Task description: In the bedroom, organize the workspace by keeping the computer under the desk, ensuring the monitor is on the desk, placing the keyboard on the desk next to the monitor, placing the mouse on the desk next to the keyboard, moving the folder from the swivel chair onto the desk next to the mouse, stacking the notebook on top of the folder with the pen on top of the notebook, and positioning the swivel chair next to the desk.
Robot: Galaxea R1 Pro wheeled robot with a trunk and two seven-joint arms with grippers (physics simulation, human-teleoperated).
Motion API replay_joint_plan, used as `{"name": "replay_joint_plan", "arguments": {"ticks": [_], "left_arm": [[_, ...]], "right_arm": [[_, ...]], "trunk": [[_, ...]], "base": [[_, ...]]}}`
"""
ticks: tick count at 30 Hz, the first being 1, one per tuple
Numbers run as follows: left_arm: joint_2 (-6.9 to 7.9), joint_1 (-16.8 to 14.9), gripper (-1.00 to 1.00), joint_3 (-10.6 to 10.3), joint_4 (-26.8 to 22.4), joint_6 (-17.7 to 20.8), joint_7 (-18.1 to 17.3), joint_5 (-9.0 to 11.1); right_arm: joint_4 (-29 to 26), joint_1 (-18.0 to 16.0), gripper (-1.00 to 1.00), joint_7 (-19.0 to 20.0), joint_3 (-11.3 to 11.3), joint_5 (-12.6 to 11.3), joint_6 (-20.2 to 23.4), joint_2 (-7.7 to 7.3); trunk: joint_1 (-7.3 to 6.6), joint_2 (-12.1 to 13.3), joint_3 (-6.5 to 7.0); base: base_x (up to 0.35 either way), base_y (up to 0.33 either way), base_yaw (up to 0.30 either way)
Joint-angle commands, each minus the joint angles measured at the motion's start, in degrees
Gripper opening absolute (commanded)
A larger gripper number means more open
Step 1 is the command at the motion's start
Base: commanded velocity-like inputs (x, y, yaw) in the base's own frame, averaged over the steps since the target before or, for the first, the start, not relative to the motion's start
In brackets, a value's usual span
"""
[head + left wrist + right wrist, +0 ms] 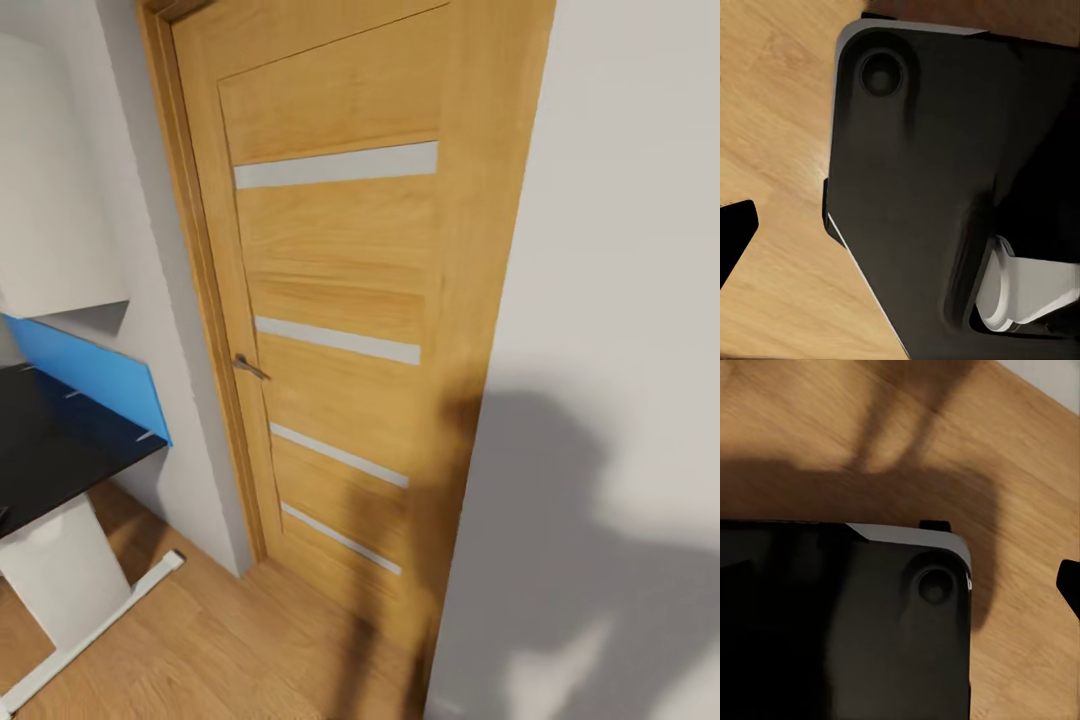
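Claw state cannot be read on either arm: the left wrist view shows a dark fingertip at the frame edge and the right wrist view a dark sliver that may be a fingertip, but neither view shows the gap between the fingers. Both wrist cameras look down at the robot's own black base, with its rounded pale-edged corner and round recess, over a wood floor. Neither claw holds or touches anything that can be made out.

Head view: a closed oak door with horizontal pale strips and a lever handle faces the camera, set between white walls. The robot's shadow falls on the right wall.

Of the task's things, the desk is in sight: its black top enters at the left edge of the head view, carried on a white leg with a white foot bar along the floor. A blue wall panel runs behind it and a white cabinet hangs above.

Governing relation: the desk lies to the robot's left, so the left arm is judged the nearer. The robot would likely need to turn left before any reach.
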Motion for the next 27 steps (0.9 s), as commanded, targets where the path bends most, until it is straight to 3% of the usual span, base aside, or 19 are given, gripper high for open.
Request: {"name": "replay_joint_plan", "arguments": {"ticks": [1, 9, 15, 19, 23, 27], "left_arm": [[-0.02, 0.02, 1.00, 0.54, -0.41, -0.05, -0.22, 0.63], [-0.12, 0.00, 1.00, 1.19, -7.31, -2.09, -0.15, 1.16], [-1.23, 0.00, 1.00, 1.25, -13.12, -4.17, -0.14, 1.20], [-1.74, 0.00, 1.00, 1.25, -13.85, -4.50, -0.30, 1.21], [-1.34, 0.01, 1.00, 1.38, -12.95, -5.44, -1.38, 1.21], [-0.06, 0.02, 1.00, 1.42, -10.67, -10.65, -1.96, 1.21]], "right_arm": [[0.00, -0.04, 1.00, -0.19, 0.16, 0.11, -0.17, 0.00], [-0.36, -0.04, 1.00, -0.20, 0.12, 0.11, -1.04, -0.15], [-0.41, -0.03, 1.00, -0.35, 0.06, 0.11, -5.08, -0.29], [-0.44, -0.04, 1.00, -2.24, -0.08, 0.02, -6.03, -0.40], [-0.55, -0.04, 1.00, -5.64, -0.22, -0.11, -6.40, -0.49], [-0.59, -0.04, 1.00, -6.75, -0.27, -0.14, -6.59, -0.52]], "trunk": [[-0.21, 0.35, 0.06], [-1.97, 3.56, 1.08], [-3.29, 5.96, 1.79], [-4.17, 7.57, 2.26], [-4.17, 7.57, 2.02], [-4.17, 7.57, 1.78]], "base": [[0.000, 0.000, 0.258], [0.000, 0.000, 0.236], [0.000, 0.000, 0.192], [0.000, 0.000, 0.189], [0.000, 0.000, 0.209], [0.000, 0.000, 0.215]]}}
